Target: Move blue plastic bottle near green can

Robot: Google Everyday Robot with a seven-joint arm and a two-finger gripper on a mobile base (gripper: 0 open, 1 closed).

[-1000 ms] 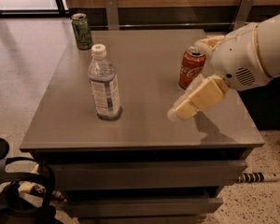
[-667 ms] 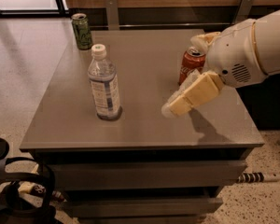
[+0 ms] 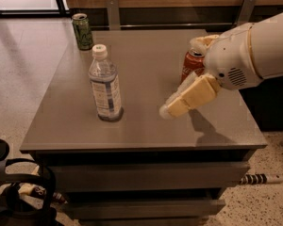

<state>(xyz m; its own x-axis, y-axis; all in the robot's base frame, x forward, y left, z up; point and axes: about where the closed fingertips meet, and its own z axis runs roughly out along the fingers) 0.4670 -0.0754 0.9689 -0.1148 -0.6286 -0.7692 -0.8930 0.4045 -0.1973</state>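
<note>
The blue plastic bottle (image 3: 105, 84) stands upright on the grey table (image 3: 146, 126), left of centre, with a white cap and a white-and-blue label. The green can (image 3: 82, 31) stands at the table's far left corner, well behind the bottle. My gripper (image 3: 172, 109) reaches in from the right, well above the table, its cream-coloured tip pointing left toward the bottle and about a hand's width to its right. It holds nothing.
A red Coca-Cola can (image 3: 192, 64) stands right behind my arm, partly hidden by it. The table has drawers below. A dark bag with straps (image 3: 14, 197) lies on the floor at front left. A wall with metal brackets runs behind.
My gripper has moved left across the table toward the bottle. The bottle and both cans have not moved.
</note>
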